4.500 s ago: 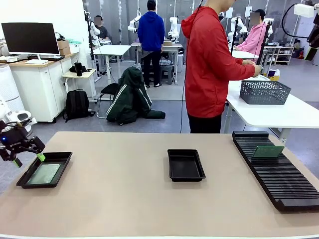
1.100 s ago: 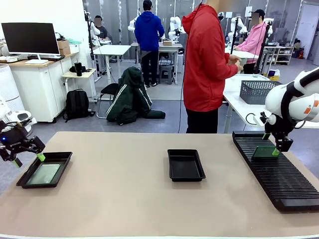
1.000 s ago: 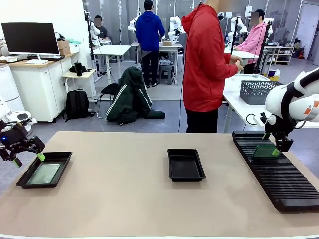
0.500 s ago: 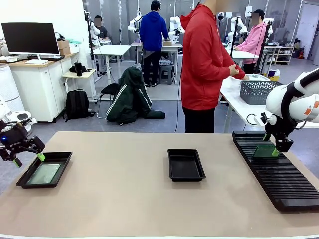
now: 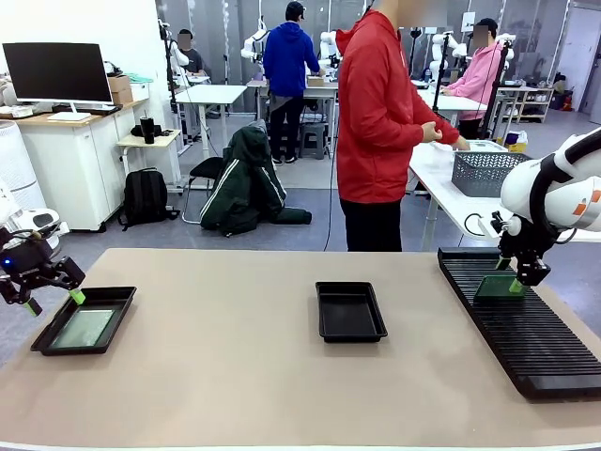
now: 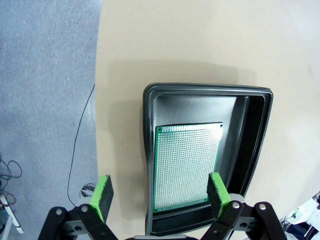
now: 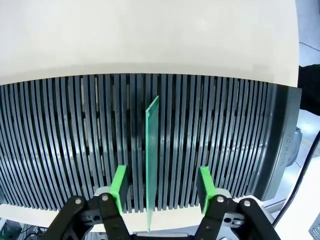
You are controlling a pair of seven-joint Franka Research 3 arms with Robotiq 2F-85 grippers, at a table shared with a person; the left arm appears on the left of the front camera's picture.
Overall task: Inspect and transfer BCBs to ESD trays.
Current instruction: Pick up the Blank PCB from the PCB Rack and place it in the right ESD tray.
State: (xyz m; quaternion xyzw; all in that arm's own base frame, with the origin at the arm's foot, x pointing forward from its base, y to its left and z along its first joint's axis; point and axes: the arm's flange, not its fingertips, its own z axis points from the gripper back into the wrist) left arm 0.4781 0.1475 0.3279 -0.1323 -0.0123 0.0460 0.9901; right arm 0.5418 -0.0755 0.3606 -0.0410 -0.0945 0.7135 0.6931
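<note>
OK, right gripper point(image 7: 161, 186) straddles the BCB point(image 7: 151, 150) upright in the slotted rack point(image 7: 225, 140), pads point(image 7: 119, 182) clear of it. We centre first (board sits nearer one pad), then pinch. Left gripper point(image 6: 162, 195) hangs wide over the loaded ESD tray point(image 6: 257, 130).

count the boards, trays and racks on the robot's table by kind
boards: 2 (left board flat in left tray, right board standing in rack)
trays: 2 (left tray, middle tray)
rack: 1
total: 5
</note>
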